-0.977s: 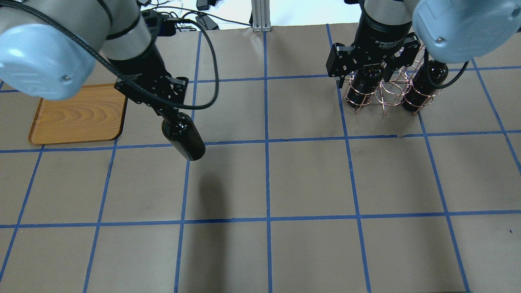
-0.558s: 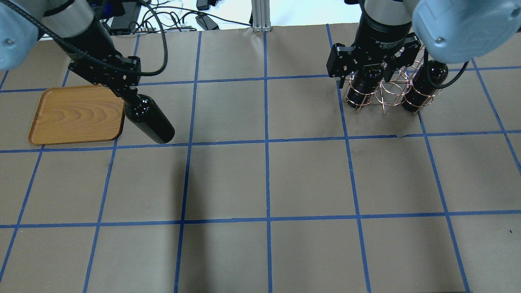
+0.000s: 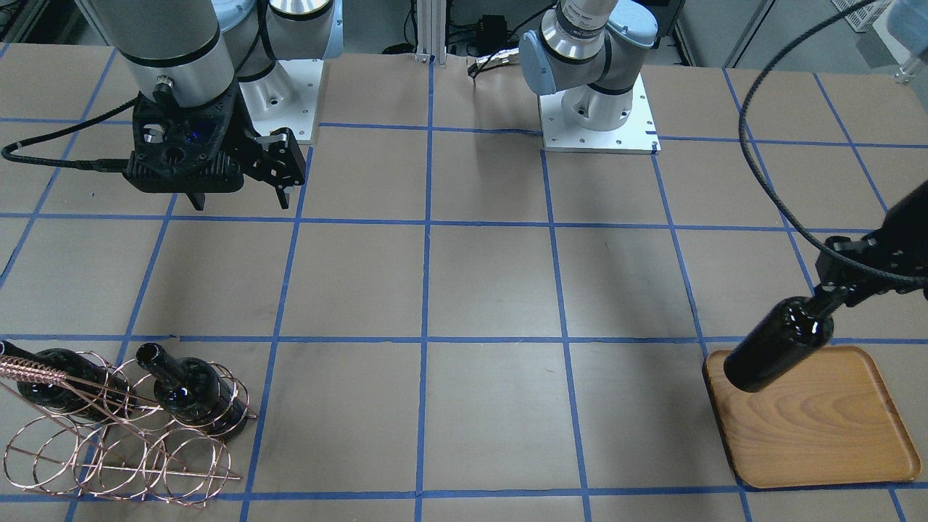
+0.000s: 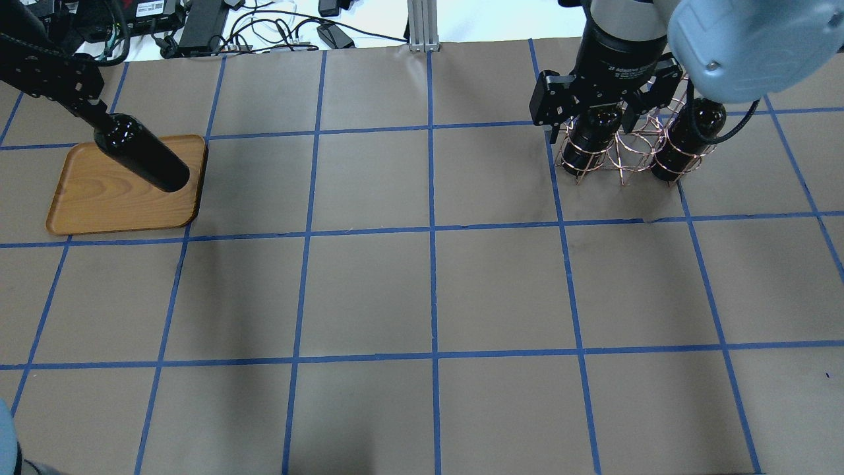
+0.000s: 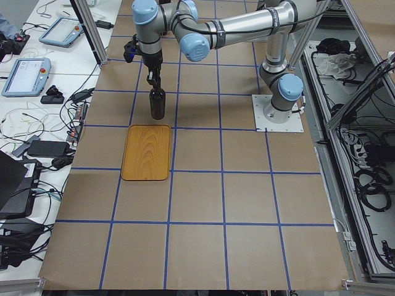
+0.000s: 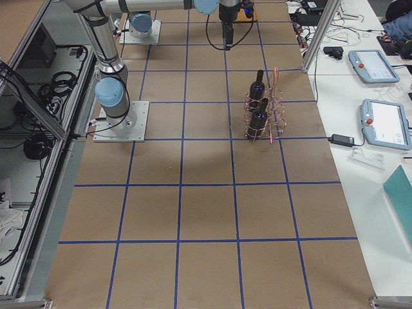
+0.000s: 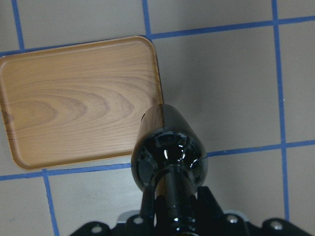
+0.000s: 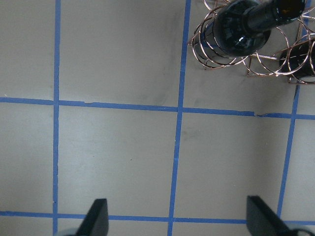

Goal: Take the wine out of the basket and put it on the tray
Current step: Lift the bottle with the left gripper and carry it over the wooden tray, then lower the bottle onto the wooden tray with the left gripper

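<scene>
Wine [image 4: 142,161]: moved from mid-table to above the tray [image 4: 86,204] corner (upright, lowering still due).
Left gripper [image 4: 97,119]: pinching its neck.
Right gripper [image 8: 179,221]: fingers spread, empty, near the basket [image 4: 626,155].

Overhead, the short neck of the glossy near-black glass wine bottle [image 4: 142,158] is hidden inside the left gripper [image 4: 95,117], and that arm is cut off at the view's top-left corner. In the left wrist view the bottle's body covers one corner of the orange-brown wooden tray [image 7: 74,98], so whether its base touches the wood cannot be told. The right gripper [image 4: 593,119] covers the neck of one dark bottle [image 4: 587,148] in the copper wire basket [image 4: 633,158], and the arm's pale blue joint [image 4: 738,39] covers the top of the other bottle [image 4: 682,148]. The right wrist view shows only two fingertips [image 8: 96,219] at its bottom edge. The front-facing view's left edge clips the basket.
</scene>
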{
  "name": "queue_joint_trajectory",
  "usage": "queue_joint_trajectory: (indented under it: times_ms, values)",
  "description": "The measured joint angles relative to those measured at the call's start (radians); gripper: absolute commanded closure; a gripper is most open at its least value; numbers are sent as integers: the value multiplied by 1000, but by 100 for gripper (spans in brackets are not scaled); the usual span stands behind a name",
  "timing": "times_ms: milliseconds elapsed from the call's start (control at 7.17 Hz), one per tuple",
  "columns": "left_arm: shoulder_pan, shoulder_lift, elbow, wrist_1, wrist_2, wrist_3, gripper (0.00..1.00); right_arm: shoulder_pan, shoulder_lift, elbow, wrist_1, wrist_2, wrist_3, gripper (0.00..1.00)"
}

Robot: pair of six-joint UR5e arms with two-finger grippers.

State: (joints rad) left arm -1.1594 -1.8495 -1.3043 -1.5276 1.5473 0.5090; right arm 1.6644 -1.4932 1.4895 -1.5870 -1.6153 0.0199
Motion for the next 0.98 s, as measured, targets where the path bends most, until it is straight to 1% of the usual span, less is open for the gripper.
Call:
queue_joint_trajectory:
  times_ms: [279,558,837,977]
  values:
    - [75,-69,42,41,-1,61,98,0,0,0,1,-1,0,0]
    - [145,-113,58,78,0,134,97,0,-1,0,1,0,-1,0]
    - [173,-144,74,114,8,158,97,0,-1,0,1,-1,-1,0]
    - [187,-157,78,134,10,173,95,0,-1,0,1,0,0,0]
